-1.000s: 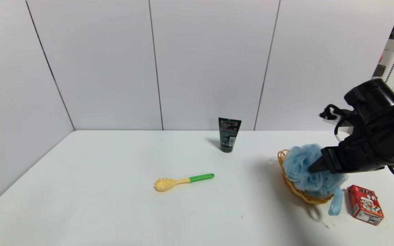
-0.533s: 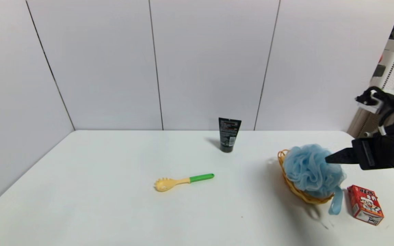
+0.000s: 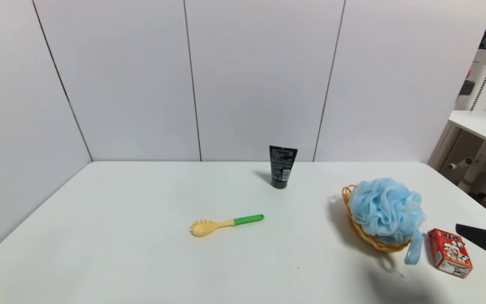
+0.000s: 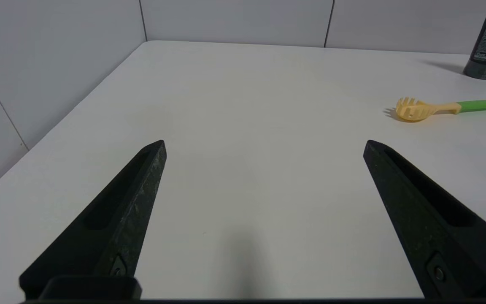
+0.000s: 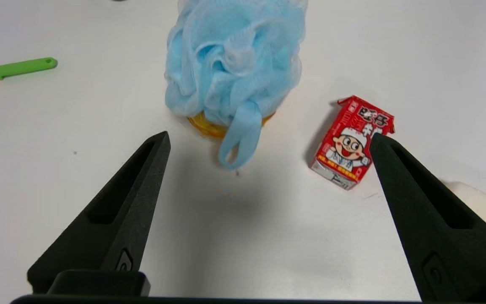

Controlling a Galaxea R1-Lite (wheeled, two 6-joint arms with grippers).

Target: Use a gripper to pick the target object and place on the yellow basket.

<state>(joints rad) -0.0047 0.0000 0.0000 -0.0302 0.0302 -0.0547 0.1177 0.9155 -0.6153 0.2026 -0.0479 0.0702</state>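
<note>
From my remote station, the head camera showed a white desk (image 3: 141, 236) walled by pale grey panels. The light-blue bath pouf (image 3: 384, 210) sat in the yellow basket (image 3: 367, 238) on the right side of the desk, filling it so that only part of the woven rim showed beneath. Its blue ribbon loop (image 3: 414, 250) hung over the basket's near edge down to the desk.

My right end effector (image 5: 268, 139) hovered above the desk near the robot's side, apart from the pouf, its two dark fingers (image 5: 129, 198) spread wide and holding nothing. In the head camera only one finger tip showed at the right edge.

A red carton (image 3: 449, 252) with a cartoon face lay just beside the basket, on its right, not touching it. A pasta spoon (image 3: 225, 223) with a cream head and green handle lay near the desk's middle, well apart from the basket. A black tube (image 3: 282, 166) stood upright near the back wall.

My left end effector (image 4: 264, 143) hovered over the left part of the desk, its fingers also spread wide and empty.
</note>
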